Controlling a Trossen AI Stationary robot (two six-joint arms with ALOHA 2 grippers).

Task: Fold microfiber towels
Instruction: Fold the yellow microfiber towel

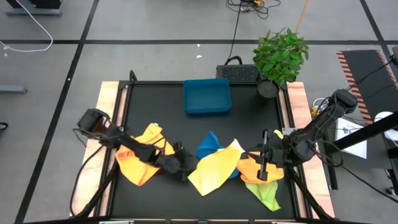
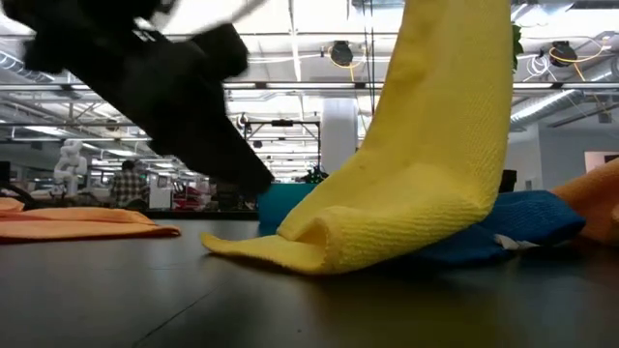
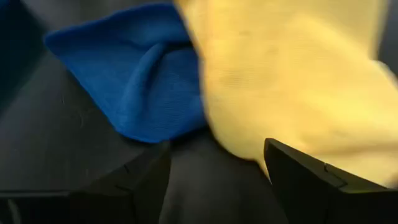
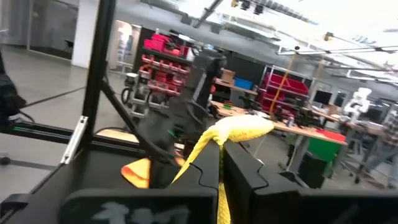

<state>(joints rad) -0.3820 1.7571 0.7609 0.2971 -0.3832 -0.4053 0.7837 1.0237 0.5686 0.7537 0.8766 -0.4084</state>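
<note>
Pale yellow towel (image 1: 214,169): soft, light, limp; right hand (image 4: 221,163) clenched on a corner, left hand (image 3: 214,171) released; regrip at corners.

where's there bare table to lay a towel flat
Bare mat flanks the blue tray on both sides, across the far half. The near half is crowded: orange towel, yellow towel, blue towel, green towel and both arms.

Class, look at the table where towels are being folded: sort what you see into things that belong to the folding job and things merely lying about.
Belonging to the job:
- pale yellow towel, pinched by the right gripper
- blue towel
- orange towel
- green towel
- left gripper, open

Lying about:
- blue tray
- potted plant
</note>
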